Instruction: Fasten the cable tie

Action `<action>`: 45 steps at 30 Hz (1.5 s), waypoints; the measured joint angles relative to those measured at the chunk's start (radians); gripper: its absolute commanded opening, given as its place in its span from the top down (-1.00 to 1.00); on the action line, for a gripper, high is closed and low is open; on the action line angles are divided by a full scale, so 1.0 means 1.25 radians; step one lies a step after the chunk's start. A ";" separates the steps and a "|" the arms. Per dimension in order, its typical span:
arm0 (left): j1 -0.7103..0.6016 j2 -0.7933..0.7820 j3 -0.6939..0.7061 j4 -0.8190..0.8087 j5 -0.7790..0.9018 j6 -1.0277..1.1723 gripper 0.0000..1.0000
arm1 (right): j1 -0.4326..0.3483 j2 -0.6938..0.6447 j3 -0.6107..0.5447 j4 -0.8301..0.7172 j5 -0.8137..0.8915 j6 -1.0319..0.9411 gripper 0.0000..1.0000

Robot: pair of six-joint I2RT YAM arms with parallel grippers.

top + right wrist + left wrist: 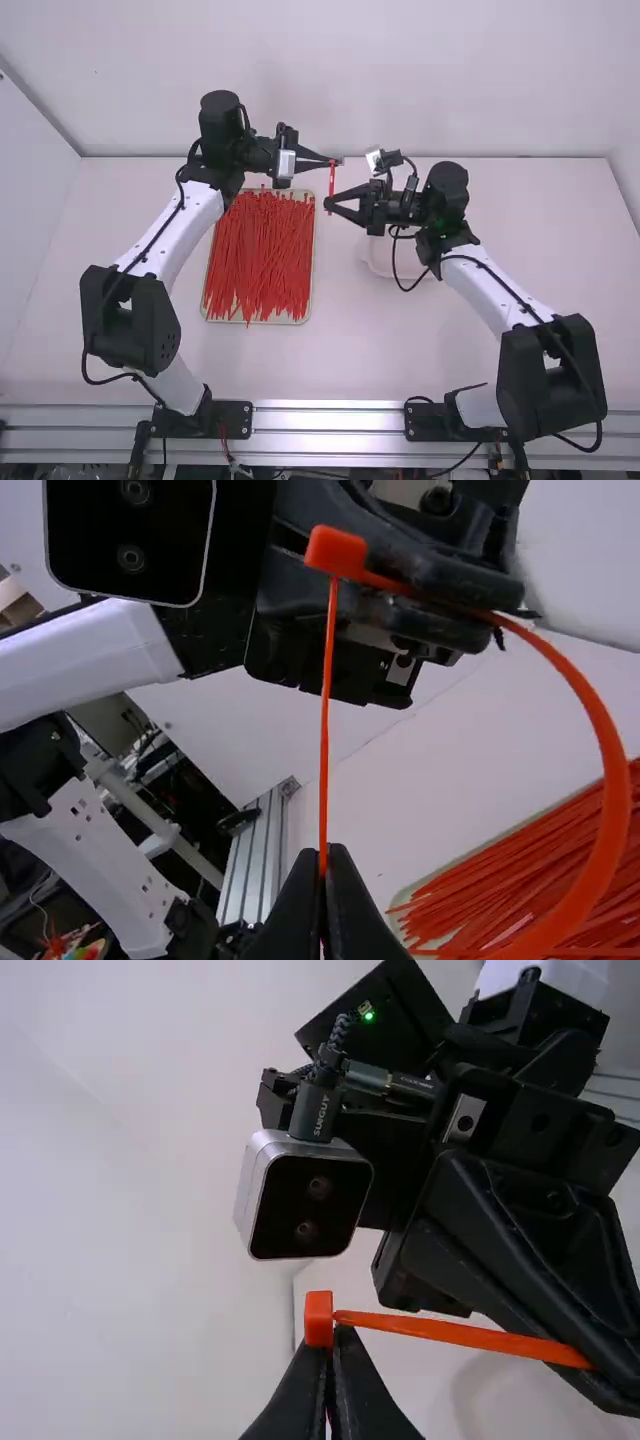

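Desk [520, 210]: white, carrying the stock and both arm bases. Tray [256, 321]: flat, left of centre in front of the left arm, holding a dense heap of spare ties [260, 250] laid lengthwise, presumably so that one can be drawn off at a time. Right gripper [322, 875]: raised above the desk just beyond the tray's far right corner, facing the left one, with its jaws closed tight on the straight run of the strap. This grip looks meant for hauling the tail. Left gripper [328, 1372]: also raised, reaching in from the opposite side, pinched shut on the strap right at the head, probably to anchor it against the pull. Tie [326, 710]: red, clear of the desk and held between the two grippers. One straight run goes from the head to the right gripper, and the remainder sweeps out in a wide loop. Head [335, 550]: a small square block at the left fingertips. The tail appears to be threaded through it, though the entry itself cannot be made out. The loop is still large, so tightening seems to remain.
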 measured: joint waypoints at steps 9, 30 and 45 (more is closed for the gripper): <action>-0.001 0.000 0.000 0.000 -0.006 0.000 0.96 | -0.001 0.000 0.000 0.001 0.003 0.001 1.00; -0.007 0.000 -0.012 0.000 -0.006 0.000 0.96 | -0.023 0.000 0.000 0.053 0.013 0.052 1.00; -0.014 0.000 -0.012 -0.045 0.008 0.005 0.96 | -0.026 0.000 0.000 0.102 0.017 0.076 1.00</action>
